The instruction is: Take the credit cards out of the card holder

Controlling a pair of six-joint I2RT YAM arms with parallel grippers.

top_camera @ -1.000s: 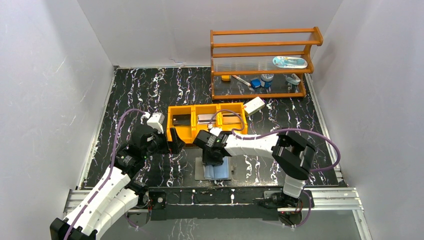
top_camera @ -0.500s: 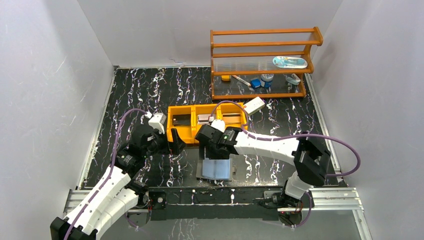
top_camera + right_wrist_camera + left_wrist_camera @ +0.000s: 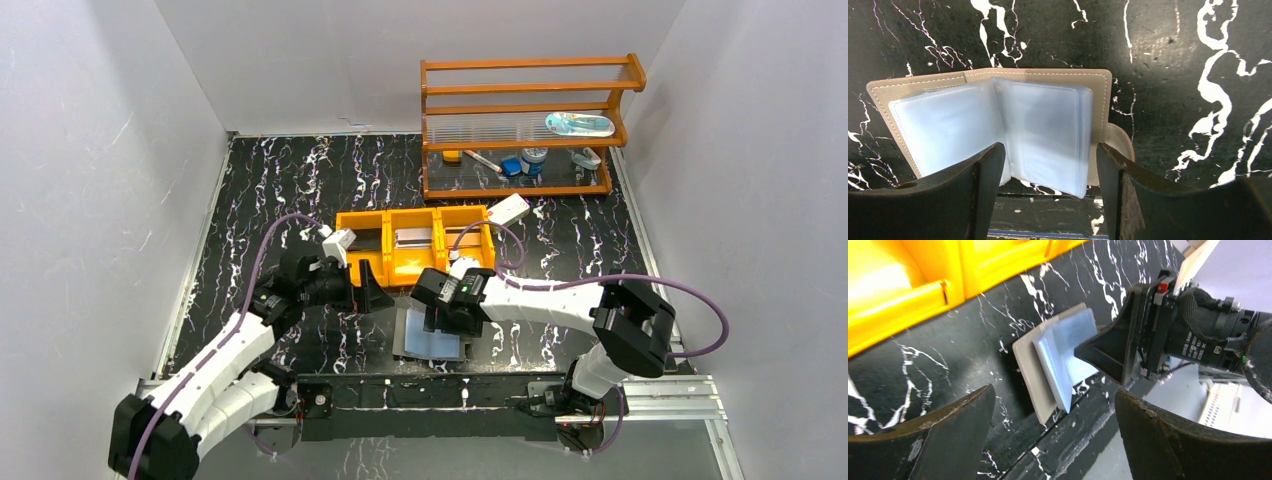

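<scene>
Card holder point(image 3: 998, 125) lies open, flat near the table's point(image 3: 300, 180) front edge, beneath my right gripper point(image 3: 1048, 155). Its jaws stand open, empty. My left gripper point(image 3: 1054, 392) hovers beside, likewise open. Risk: pinching the slick pages could drag the holder over that edge.

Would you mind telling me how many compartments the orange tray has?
3, in one row: the left compartment, partly covered by the left arm; the middle compartment; the right compartment, nearest the white box.

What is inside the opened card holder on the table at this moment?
The card holder shows only pale blue clear sleeves, and no card is visible in them. The right hand covers its lower corners, so those parts cannot be checked.
</scene>
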